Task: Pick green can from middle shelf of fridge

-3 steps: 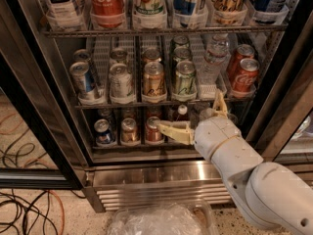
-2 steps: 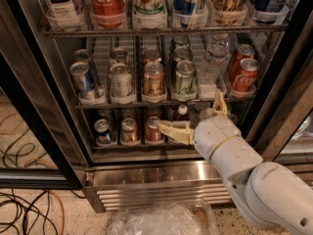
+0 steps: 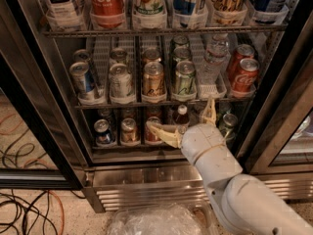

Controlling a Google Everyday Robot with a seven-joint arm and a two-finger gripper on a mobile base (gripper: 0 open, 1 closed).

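Camera view: tool [image 3: 180,114] gapes wide, holding nothing, below green can [image 3: 185,77], partly hiding bottom-shelf drinks [image 3: 229,122].

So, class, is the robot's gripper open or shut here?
Open: the gripper hangs just below the middle shelf and the green can, its two tan fingers spread wide, holding nothing.

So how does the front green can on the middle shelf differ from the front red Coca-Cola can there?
The green can is pale green and white; the red Coca-Cola can is red with white lettering. The green can stands near the centre of the middle shelf, the red one at its right end. The open gripper, one level lower, sits nearer below the green can. Both are upright, silver-topped, front of their lanes.
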